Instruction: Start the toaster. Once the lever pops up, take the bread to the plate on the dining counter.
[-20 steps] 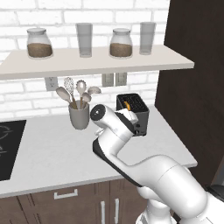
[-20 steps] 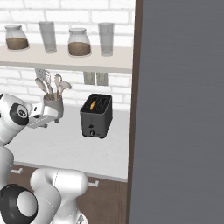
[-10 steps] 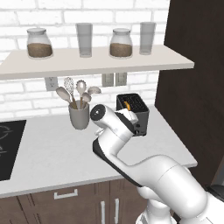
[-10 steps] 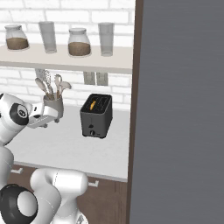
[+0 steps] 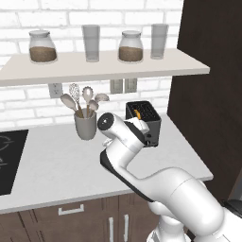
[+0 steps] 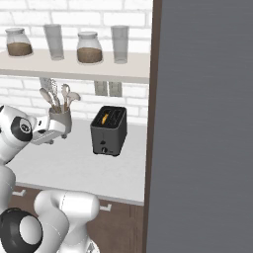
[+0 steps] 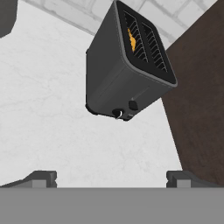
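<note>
Gripper (image 7: 111, 178) spread wide, empty, near toaster (image 7: 118, 74). Lever (image 7: 133, 105) small, stiff: push down from top. Bread (image 7: 131, 39) light, crumbly; pinch gently by crust.

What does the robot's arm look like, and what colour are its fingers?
The arm is smooth, rounded and glossy white, made of fat tube-like segments. Its joints have dark round caps, like the black disc with a pale centre. The gripper has two small dark grey finger tips with blocky ends.
</note>
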Motion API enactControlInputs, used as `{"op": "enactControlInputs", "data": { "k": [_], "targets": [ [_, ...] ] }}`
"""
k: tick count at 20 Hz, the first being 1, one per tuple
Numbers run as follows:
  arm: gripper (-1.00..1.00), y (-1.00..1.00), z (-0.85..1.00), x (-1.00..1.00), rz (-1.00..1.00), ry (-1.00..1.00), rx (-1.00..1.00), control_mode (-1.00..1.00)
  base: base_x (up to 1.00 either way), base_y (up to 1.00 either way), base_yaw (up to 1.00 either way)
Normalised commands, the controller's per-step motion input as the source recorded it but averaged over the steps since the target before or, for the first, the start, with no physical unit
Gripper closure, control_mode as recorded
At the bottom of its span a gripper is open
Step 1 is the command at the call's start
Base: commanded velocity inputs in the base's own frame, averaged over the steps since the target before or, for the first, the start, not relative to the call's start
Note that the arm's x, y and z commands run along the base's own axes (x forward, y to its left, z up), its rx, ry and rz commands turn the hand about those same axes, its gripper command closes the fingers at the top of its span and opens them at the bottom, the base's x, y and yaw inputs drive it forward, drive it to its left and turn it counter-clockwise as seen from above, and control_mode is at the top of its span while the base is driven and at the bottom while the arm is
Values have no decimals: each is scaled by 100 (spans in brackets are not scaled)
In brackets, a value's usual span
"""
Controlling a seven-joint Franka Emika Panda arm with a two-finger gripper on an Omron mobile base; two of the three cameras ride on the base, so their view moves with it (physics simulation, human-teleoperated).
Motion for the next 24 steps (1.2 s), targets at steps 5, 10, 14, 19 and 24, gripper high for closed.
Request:
{"op": "enactControlInputs", "data": {
  "k": [5,10,14,19,24],
  "targets": [
    [-100,0,0,0,0,0,0,-100,0,0,0],
    [-100,0,0,0,0,0,0,-100,0,0,0],
    [-100,0,0,0,0,0,0,-100,0,0,0],
    [-100,0,0,0,0,0,0,-100,0,0,0],
    [-100,0,0,0,0,0,0,-100,0,0,0]
  ]
}}
